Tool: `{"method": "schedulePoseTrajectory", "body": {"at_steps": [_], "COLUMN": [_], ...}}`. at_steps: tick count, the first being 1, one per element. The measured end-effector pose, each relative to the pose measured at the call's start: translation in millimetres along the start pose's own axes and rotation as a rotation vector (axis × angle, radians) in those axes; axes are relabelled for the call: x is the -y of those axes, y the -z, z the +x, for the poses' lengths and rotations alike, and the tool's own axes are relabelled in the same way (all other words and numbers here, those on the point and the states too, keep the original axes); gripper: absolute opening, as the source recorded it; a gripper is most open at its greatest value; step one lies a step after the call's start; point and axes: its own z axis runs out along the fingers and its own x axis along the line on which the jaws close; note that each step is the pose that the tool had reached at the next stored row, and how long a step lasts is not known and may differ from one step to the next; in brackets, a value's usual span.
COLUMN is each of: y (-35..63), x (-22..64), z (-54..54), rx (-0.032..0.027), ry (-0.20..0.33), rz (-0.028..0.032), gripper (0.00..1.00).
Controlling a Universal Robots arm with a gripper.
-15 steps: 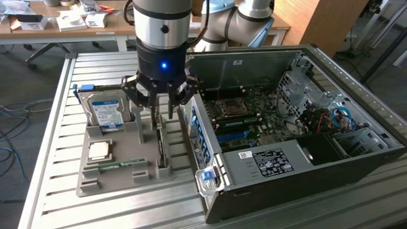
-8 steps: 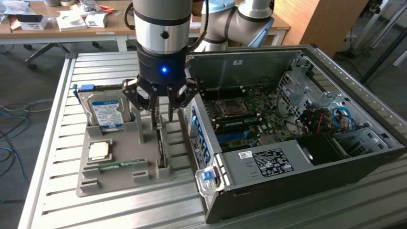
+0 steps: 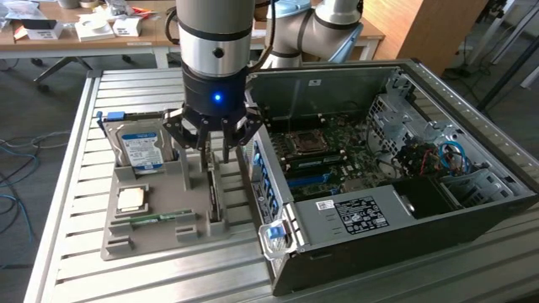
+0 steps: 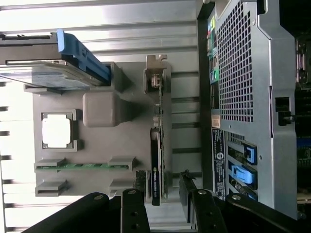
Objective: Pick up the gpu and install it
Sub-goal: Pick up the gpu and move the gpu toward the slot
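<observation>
black pincer (image 4: pixel 163 183) open, gpu (image 4: pixel 155 160) seen edgewise

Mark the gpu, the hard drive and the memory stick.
gpu (image 4: pixel 155 170), wrist view, on the black cooler's edge.
hard drive (image 3: pixel 141 150), exterior view, on the blue-white label.
memory stick (image 4: pixel 87 166), wrist view, on the green edge between its holders.
</observation>
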Motion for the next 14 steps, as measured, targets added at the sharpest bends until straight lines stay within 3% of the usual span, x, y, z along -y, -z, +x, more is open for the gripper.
{"method": "schedulePoseTrajectory", "body": {"at_steps": [7,8,14], "y": [-7.3,-13.2,-21.9], "x": [0.3,0.6,0.9], "z": [-0.3,-0.5,-0.8], "rx": [0.0001,0.0,0.0], "ry": [0.0,0.0,0.0], "rz": [-0.0001,0.0,0.0], "gripper": [0.42,0.42,0.42]}}
